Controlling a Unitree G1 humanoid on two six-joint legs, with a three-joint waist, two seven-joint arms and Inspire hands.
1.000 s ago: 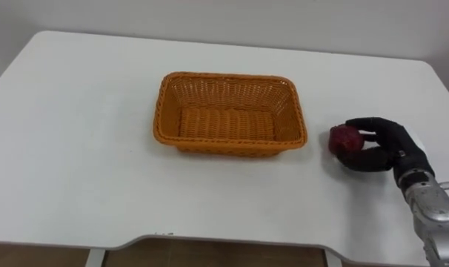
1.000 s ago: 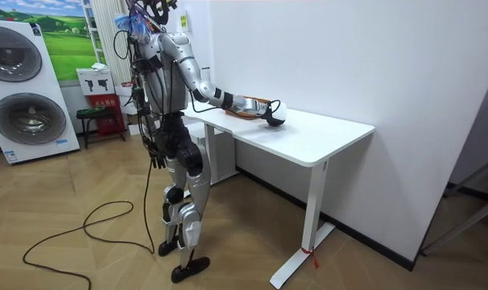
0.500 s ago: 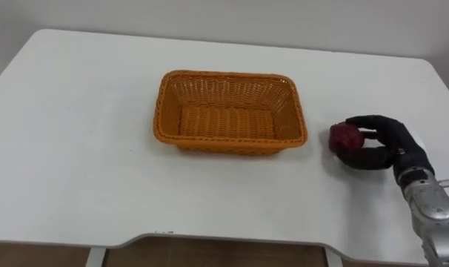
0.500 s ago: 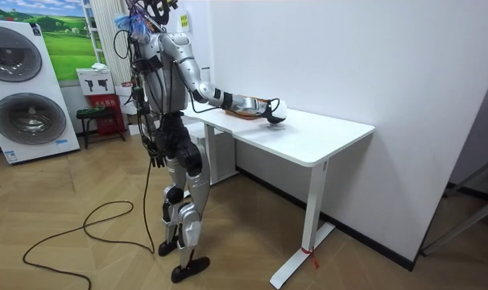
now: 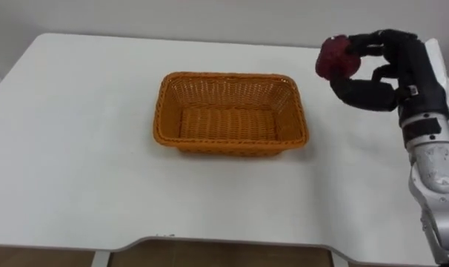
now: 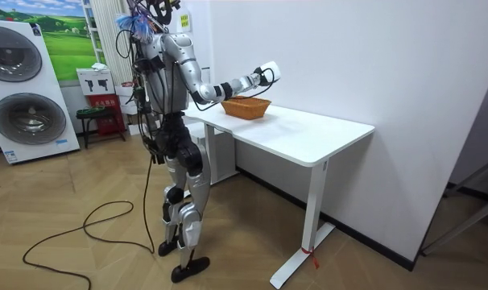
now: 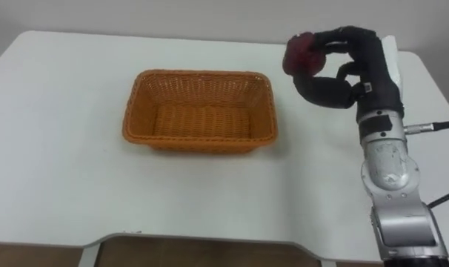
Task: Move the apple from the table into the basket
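A dark red apple (image 5: 336,59) (image 7: 301,53) is held in the air, above the table and just right of the basket's far right corner. My right hand (image 5: 384,70) (image 7: 344,67) (image 6: 264,74) is shut on it, black fingers and thumb curled round it. The orange wicker basket (image 5: 230,112) (image 7: 200,110) (image 6: 245,107) stands empty in the middle of the white table (image 5: 76,133) (image 6: 308,137). In the room view I stand at the table's long front side with the right arm raised over the basket.
The table's front edge (image 5: 210,241) runs well below the basket. A white wall stands right behind the table. Two washing machines (image 6: 22,89) and a dark stool (image 6: 99,113) stand behind me in the room view.
My right hand has lifted the apple off the table, up and a little toward the basket. The basket has stayed where it was.
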